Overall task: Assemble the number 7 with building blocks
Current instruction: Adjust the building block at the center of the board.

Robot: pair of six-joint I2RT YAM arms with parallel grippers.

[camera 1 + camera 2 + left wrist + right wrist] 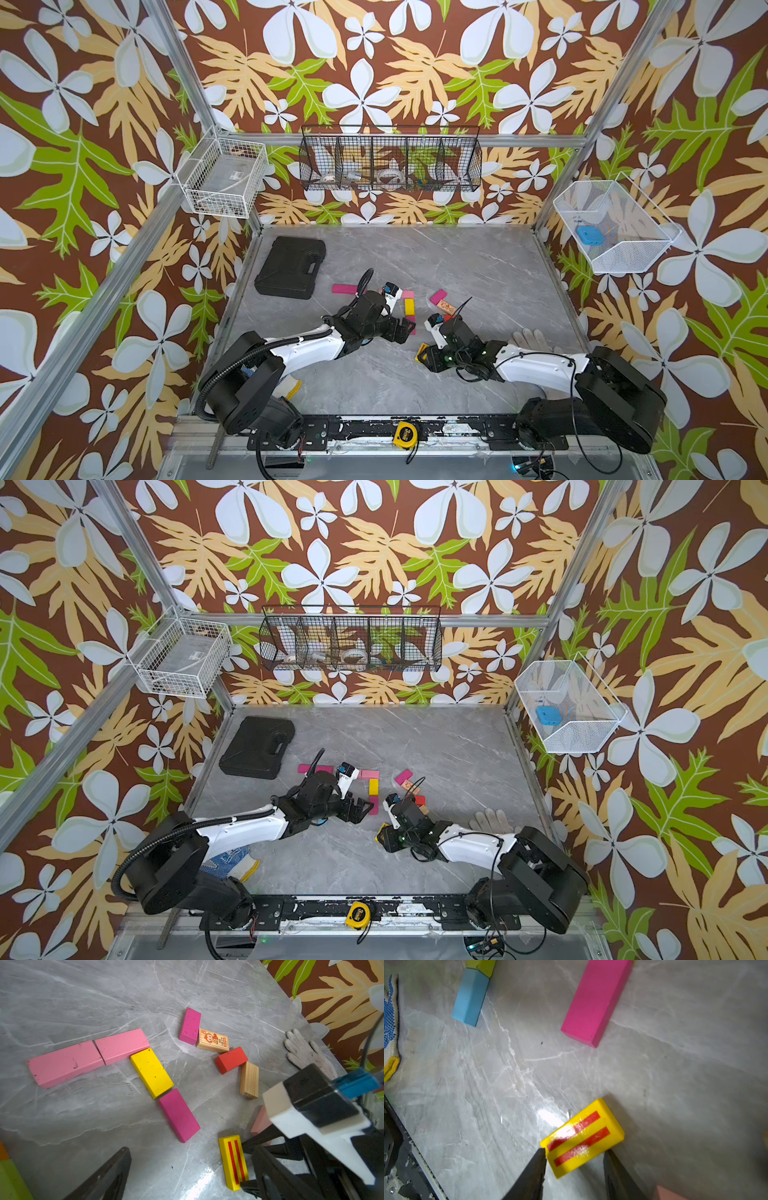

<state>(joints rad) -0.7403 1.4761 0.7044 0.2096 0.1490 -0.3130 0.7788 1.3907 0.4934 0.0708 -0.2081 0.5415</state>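
Two pink blocks (66,1064) (122,1046) lie end to end. A yellow block (151,1072) and a magenta block (178,1114) run down from their right end. My left gripper (187,1167) hovers open and empty near that magenta block (411,324); both of its fingers (116,1167) show. A yellow block with red stripes (581,1138) lies flat on the table. My right gripper (575,1153) is open, with its fingertips on either side of the striped block's near end. Loose magenta (190,1026), printed wood (213,1041), red (230,1059) and plain wood (249,1080) blocks lie beyond.
A black tool case (291,266) sits at the back left. A grey glove (532,336) lies by the right arm and a blue-dotted glove (228,862) under the left arm. Blue (470,997) and green (481,966) blocks lie near it. A yellow tape measure (405,434) rests on the front rail.
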